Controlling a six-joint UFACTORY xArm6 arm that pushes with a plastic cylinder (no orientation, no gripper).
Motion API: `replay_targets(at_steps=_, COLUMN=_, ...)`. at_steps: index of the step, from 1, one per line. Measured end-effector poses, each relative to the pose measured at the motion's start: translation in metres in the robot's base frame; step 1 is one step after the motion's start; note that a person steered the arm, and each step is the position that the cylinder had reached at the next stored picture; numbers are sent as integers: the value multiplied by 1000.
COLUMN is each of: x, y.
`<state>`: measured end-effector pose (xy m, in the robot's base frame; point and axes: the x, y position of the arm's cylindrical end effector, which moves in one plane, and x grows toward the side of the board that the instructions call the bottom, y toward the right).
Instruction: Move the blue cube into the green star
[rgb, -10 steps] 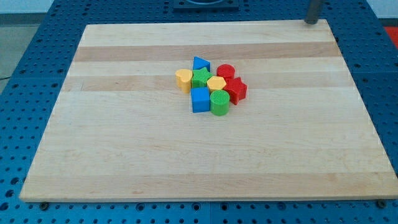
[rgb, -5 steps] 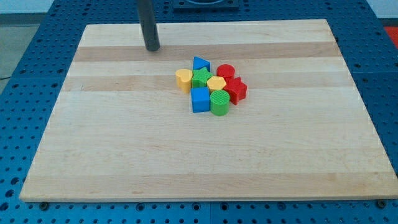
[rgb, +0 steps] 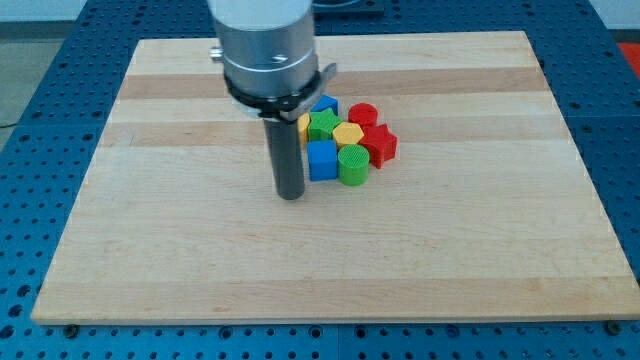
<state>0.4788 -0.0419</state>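
The blue cube (rgb: 322, 160) sits near the middle of the wooden board (rgb: 450, 250), directly below the green star (rgb: 322, 124) and touching or nearly touching it. My tip (rgb: 290, 194) rests on the board just left of and slightly below the blue cube, a small gap apart from it. The rod and the arm's grey body (rgb: 262, 50) rise above it and hide most of the yellow block (rgb: 303, 124) left of the star.
Clustered with them are a blue triangle (rgb: 326, 104), a yellow hexagon (rgb: 347, 133), a green cylinder (rgb: 353, 165), a red cylinder (rgb: 363, 115) and a red star-shaped block (rgb: 379, 144). Blue perforated table surrounds the board.
The rod has swept from the board's top right, across the top left, down to just left of the blue cube. The blocks have not moved.
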Motion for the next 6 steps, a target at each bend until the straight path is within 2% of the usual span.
replay_targets(at_steps=6, x=-52, y=24)
